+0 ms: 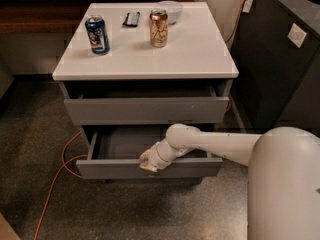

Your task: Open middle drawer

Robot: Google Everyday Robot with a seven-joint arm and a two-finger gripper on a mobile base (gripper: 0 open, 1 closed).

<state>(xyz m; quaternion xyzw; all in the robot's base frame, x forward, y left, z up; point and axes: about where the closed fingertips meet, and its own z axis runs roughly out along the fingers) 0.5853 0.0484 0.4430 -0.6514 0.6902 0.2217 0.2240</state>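
The middle drawer (115, 169) of the grey cabinet stands pulled out, its flat front panel low in the camera view and its shallow grey box interior (125, 144) showing behind it. My gripper (148, 162) is at the top edge of that front panel, near its middle, at the end of my white arm (215, 144) that reaches in from the right. The uppermost drawer (145, 110) above it is also slightly out. The lowest drawer is hidden under the pulled-out one.
On the white cabinet top (200, 49) stand a blue can (97, 34), a copper can (159, 28), a small black object (132, 18) and a white bowl (170, 9). An orange cable (62, 159) lies on the floor at left. A dark cabinet (280, 59) stands at right.
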